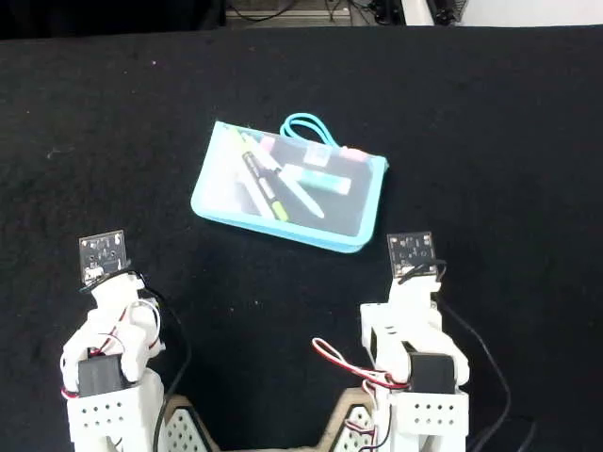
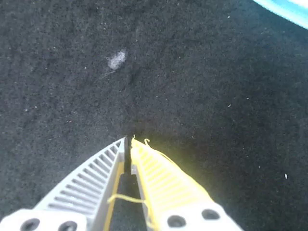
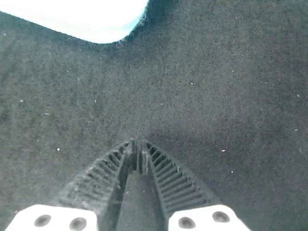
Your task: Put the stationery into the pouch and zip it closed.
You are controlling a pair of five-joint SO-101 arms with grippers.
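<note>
Black cloth covers the surface (image 1: 490, 122), and on it, a little toward 12 o'clock from the centre, lies a light-blue rectangular pouch (image 1: 289, 188) with a see-through mesh front, tilted so its long side runs from 10 to 4 o'clock. Stationery lies inside it: a yellow-green highlighter (image 1: 264, 184) and a white pen with teal marking (image 1: 316, 179) can be made out through the mesh (the smaller pieces are too blurred to name). A turquoise loop strap (image 1: 309, 127) sticks out from the pouch's 12 o'clock edge. Whether the zip is fully drawn cannot be told.

At 7 o'clock sits the white left arm (image 1: 108, 330), folded back, well apart from the pouch. The left claw (image 2: 129, 144) has its fingers pressed together on nothing, above bare cloth, with a loose yellow thread (image 2: 127, 198) across it and a pale speck of lint (image 2: 117, 60) ahead. A corner of the pouch (image 2: 288, 7) shows farther off.

At 5 o'clock sits the white right arm (image 1: 415, 330), near the pouch's closest corner. The right claw (image 3: 139, 144) is likewise clamped tight and empty, the pouch (image 3: 91, 19) lying beyond it.
</note>
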